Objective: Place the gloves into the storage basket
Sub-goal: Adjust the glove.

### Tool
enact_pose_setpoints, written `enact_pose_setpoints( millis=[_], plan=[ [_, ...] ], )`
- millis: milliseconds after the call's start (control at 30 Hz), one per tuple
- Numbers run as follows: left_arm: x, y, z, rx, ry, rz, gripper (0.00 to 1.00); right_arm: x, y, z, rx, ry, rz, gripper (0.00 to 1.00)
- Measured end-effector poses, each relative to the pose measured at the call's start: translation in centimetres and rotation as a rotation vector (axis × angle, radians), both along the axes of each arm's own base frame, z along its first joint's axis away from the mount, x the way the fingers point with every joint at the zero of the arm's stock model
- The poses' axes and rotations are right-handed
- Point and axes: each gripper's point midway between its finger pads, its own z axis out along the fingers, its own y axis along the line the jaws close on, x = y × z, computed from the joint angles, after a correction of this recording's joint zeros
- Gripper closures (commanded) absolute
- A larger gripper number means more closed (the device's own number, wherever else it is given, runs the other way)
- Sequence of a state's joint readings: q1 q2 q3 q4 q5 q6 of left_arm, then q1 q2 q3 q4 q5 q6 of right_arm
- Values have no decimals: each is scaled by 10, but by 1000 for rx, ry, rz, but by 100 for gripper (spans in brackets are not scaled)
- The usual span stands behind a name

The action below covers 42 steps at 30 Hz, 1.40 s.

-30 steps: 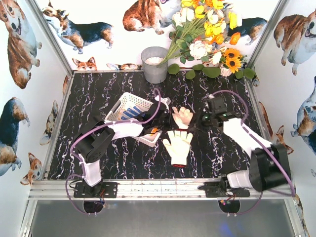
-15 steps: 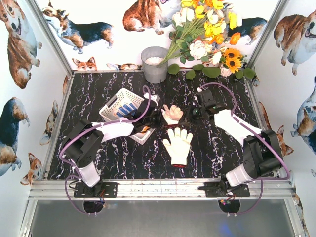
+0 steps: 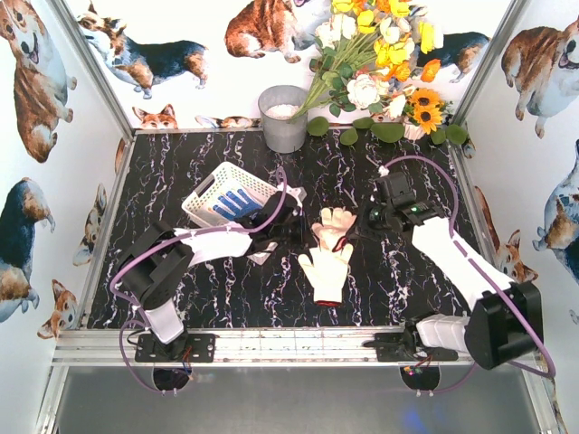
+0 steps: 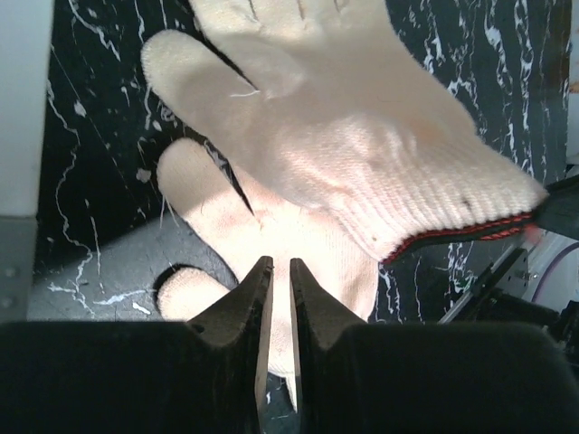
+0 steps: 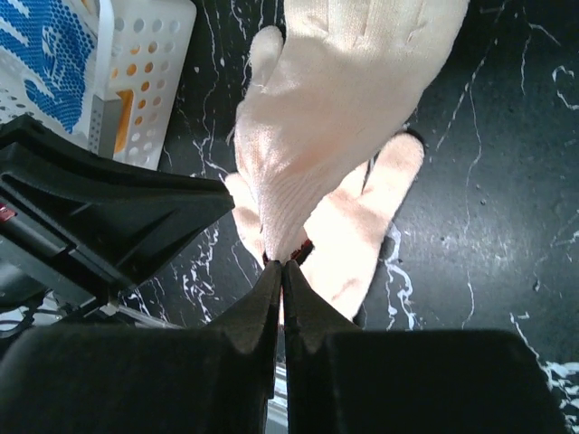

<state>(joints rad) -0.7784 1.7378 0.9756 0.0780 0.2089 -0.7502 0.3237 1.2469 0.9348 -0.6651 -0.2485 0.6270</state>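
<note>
1. the right claw (image 5: 279, 269) has drawn the cream glove (image 3: 333, 224) nearer, above the white glove (image 3: 326, 271).
2. that claw pinches its red-edged cuff; the glove hangs limp, right of the storage basket (image 3: 210, 194).
3. left claw (image 4: 276, 271) closed, empty.

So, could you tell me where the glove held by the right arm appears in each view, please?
Top external: the lifted glove is at centre, just above the flat glove.
Left wrist: it fills the upper middle, cuff to the right.
Right wrist: from top centre down to the fingers.
Shared landmark: the flat glove beneath it.
</note>
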Motion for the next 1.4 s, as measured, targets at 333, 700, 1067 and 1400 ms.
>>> enact_pose_setpoints(
  millis=[333, 700, 1067, 1400],
  plan=[
    [-31, 3, -13, 0, 53, -2, 51, -21, -3, -11, 7, 49, 2, 100],
    [-39, 3, 37, -96, -119, -33, 28, -18, 16, 10, 171, 17, -43, 100],
    [-44, -9, 27, 55, -240, -124, 36, -16, 28, 29, 271, -10, -48, 100],
    [-28, -15, 28, 114, -325, -125, 72, -17, 31, 31, 290, -5, -45, 100]
  ],
)
